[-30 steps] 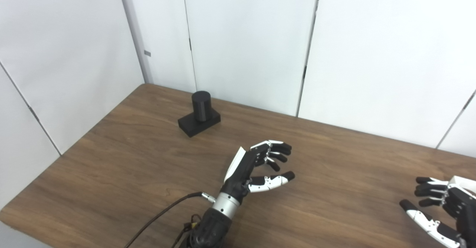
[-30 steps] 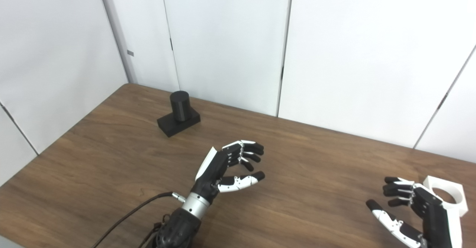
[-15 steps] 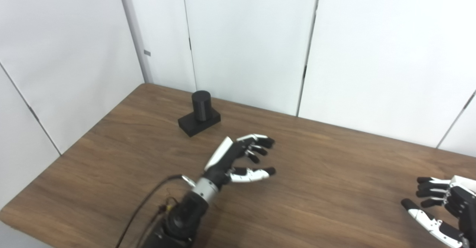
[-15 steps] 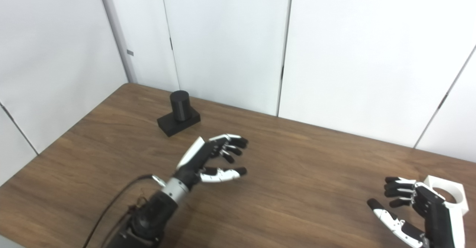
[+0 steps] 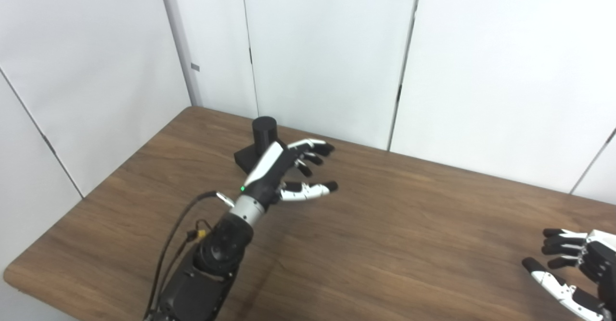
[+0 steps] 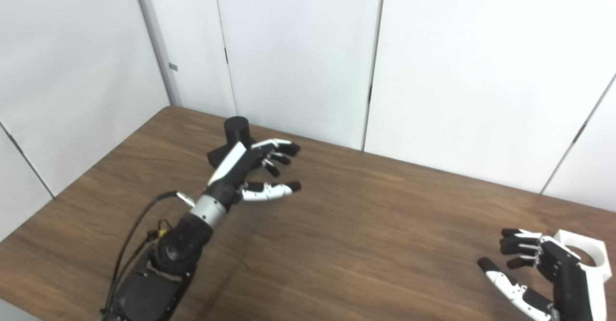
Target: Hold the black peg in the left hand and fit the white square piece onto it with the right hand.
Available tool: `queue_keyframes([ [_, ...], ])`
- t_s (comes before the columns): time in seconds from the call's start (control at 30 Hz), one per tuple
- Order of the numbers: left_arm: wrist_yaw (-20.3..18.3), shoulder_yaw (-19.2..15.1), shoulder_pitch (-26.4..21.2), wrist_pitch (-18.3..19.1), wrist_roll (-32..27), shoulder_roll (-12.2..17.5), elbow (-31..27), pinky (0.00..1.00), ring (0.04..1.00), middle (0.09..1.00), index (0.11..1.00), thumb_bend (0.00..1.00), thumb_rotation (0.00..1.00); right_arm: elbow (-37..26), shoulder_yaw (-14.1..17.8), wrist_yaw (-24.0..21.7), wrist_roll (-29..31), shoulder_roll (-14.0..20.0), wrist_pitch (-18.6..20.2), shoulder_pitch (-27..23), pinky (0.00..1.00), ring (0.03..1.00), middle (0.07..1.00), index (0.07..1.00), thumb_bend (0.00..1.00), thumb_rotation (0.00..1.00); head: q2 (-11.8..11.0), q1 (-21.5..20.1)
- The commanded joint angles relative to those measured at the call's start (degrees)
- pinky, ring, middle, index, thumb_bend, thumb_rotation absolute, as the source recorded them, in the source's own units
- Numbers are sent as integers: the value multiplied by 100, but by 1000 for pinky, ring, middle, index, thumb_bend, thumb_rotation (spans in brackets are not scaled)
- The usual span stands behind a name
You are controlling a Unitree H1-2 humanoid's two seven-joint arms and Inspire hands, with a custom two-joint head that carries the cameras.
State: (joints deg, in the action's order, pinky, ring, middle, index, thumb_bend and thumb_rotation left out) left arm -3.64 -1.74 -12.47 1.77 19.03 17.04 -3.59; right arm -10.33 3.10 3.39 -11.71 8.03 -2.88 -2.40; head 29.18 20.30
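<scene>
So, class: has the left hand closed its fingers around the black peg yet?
No. The left hand is open beside the black peg, fingers spread, gripping nothing.

The table [image 5: 144,176] is showing a dark brown wood grain with a smooth, slightly shiny finish. The black peg [image 5: 264,129] is looking like matt plastic, without any reflection. The left hand [image 5: 284,169] is wearing glossy white and black plastic shells, and its wrist is showing a ring of bright polished metal; a thin black cable with a rubber-like skin is hanging beside the arm. The right hand [image 6: 539,273] is having the same shells. The white square piece [image 6: 584,256] is appearing as matt plastic, perhaps printed. The wall panels [image 5: 327,46] are looking smooth and matt white.
</scene>
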Motion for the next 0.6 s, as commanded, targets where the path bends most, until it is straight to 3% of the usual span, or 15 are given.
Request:
queue_keyframes([
  [0.0,245,-99,-324,34,244,129,-254,664,745,763,742,730,241,-234,4,22,-17,-3,-98,-152,432,551,642,491,495,115,4,3],
  [0.3,360,-175,-608,52,949,514,-339,741,822,818,771,683,154,-235,-3,27,-29,-10,-95,-152,429,546,640,491,495,115,16,-14],
  [0.37,352,-192,-705,133,1080,601,-314,732,820,822,772,681,157,-233,-1,27,-22,-13,-96,-149,426,545,640,491,495,115,16,-14],
  [0.5,316,-270,-868,241,1030,704,-246,655,728,838,779,682,136,-232,-2,30,-38,-6,-109,-145,427,543,639,491,495,115,32,5],
  [0.57,384,-273,-949,241,1136,773,-133,663,747,841,781,686,135,-227,-1,25,-24,-7,-106,-147,430,545,640,491,495,115,32,5],
])
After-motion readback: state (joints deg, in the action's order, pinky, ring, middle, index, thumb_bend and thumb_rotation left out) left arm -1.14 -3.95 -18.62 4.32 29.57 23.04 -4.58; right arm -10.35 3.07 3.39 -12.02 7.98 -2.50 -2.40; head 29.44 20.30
